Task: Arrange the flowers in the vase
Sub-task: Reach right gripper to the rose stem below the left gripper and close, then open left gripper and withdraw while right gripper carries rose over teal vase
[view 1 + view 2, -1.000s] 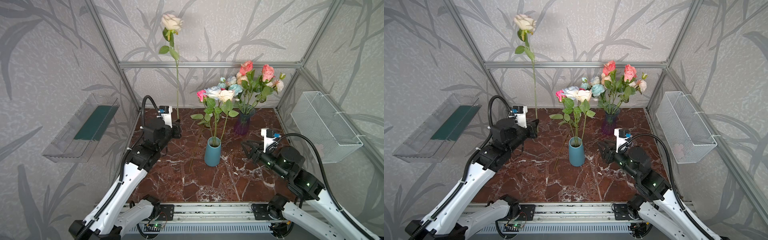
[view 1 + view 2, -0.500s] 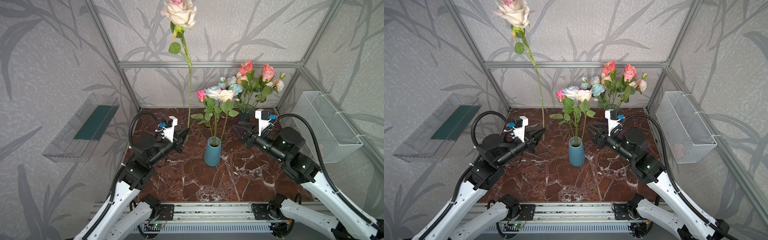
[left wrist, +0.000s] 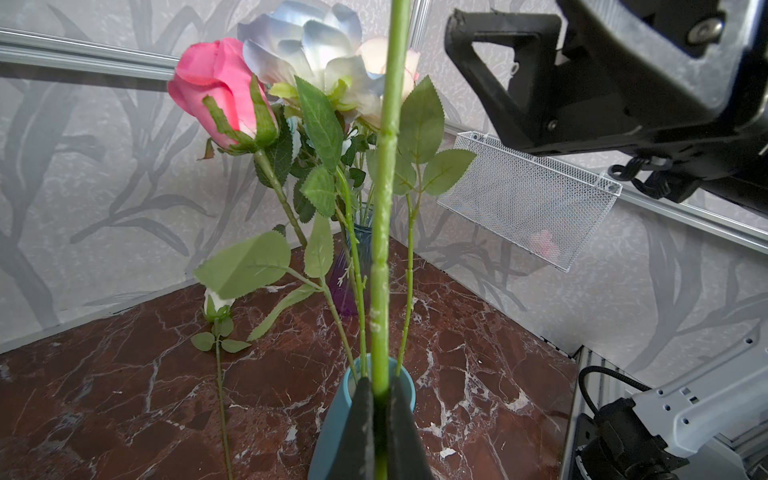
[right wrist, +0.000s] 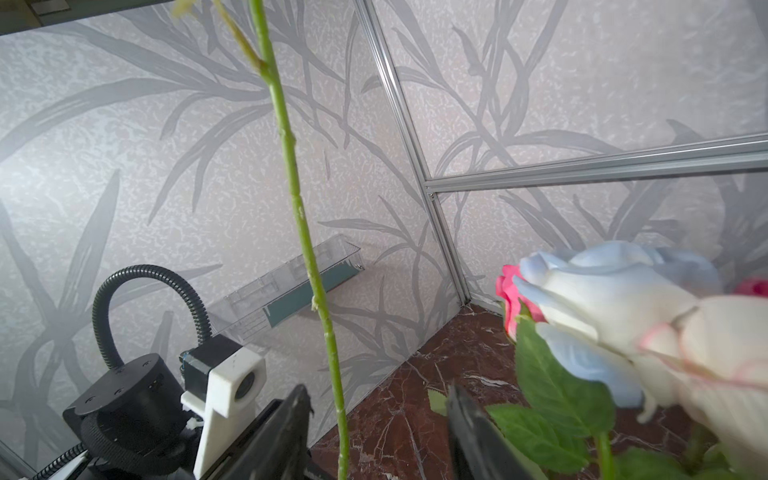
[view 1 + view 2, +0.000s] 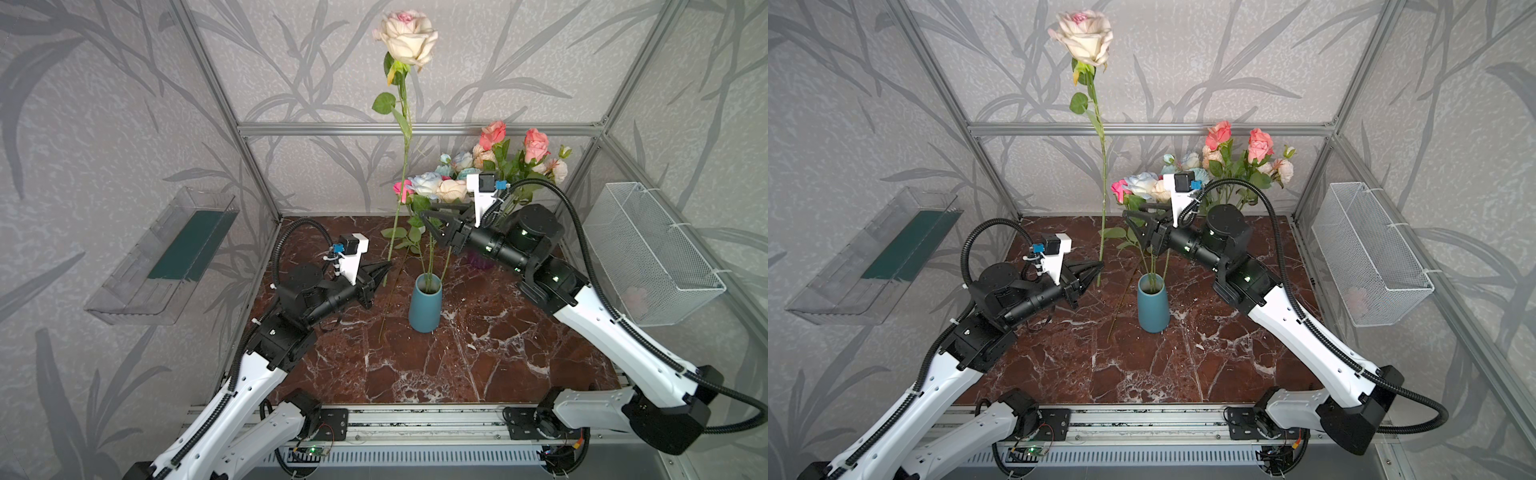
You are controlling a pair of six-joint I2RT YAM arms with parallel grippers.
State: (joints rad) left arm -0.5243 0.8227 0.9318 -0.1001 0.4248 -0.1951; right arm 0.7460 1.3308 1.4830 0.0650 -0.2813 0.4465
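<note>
Pinching the rose [image 5: 406, 35] low on its stem, the left gripper [image 5: 384, 270] holds it upright just beside the vase [image 5: 424, 309], not yet inside, presumably so the stem end can be lifted in; the right gripper [image 5: 428, 211] hangs with jaws apart near the stem, likely to steady it.

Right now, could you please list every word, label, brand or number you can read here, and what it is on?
No readable text anywhere: none on the blue vase, the wire basket or the clear tray.
Any print on the small circuit board is too small to read.
</note>
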